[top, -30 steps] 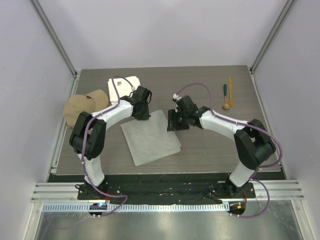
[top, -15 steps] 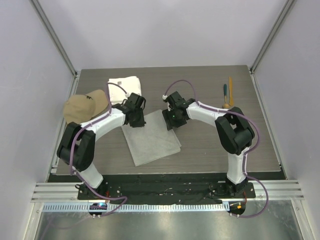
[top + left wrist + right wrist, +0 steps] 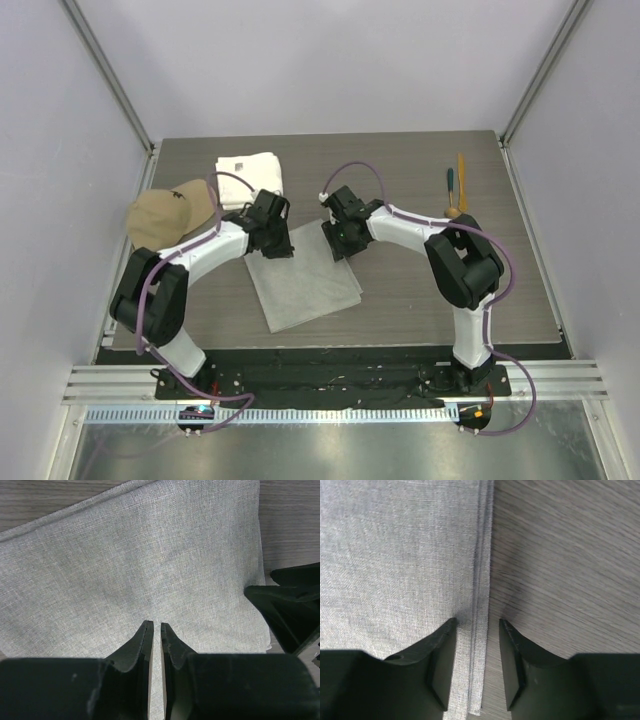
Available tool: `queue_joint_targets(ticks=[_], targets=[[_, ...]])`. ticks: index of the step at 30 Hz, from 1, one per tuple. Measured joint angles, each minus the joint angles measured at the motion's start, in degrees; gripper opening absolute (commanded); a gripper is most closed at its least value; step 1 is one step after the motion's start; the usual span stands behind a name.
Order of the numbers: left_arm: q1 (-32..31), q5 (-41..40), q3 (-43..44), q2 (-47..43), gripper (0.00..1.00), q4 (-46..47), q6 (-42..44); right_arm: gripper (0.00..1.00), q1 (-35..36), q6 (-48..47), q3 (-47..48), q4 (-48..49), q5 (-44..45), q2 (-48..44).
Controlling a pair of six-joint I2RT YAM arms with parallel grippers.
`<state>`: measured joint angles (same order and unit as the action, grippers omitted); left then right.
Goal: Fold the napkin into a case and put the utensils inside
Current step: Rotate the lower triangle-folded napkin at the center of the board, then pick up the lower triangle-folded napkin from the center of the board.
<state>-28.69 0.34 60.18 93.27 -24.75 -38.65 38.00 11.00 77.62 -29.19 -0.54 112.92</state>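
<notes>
Now, step: I start folding the napkin (image 3: 305,285), which lies flat on the counter (image 3: 420,290).
My left gripper (image 3: 155,626): narrow slit, at the far edge.
My right gripper (image 3: 477,622): wide, straddling the side edge.
Next, I judge: pinch both and lift evenly.

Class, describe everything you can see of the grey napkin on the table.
The thin light-grey woven cloth napkin lies flat and skewed on the dark wood-grain table, folded in layers that show along its right edge. The left gripper hovers near its far left corner; the open right gripper straddles that layered edge.
</notes>
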Motion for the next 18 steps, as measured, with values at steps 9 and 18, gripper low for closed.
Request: queue_joint_targets(ticks=[9,18], targets=[[0.2,1.1,1.1,3.0,0.14,0.7,-0.1,0.35,0.6,1.2,-0.4,0.7,4.2,0.3],[1.8,1.0,2.6,3.0,0.15,0.6,0.1,0.08,1.7,2.2,-1.8,4.3,5.3,0.2]])
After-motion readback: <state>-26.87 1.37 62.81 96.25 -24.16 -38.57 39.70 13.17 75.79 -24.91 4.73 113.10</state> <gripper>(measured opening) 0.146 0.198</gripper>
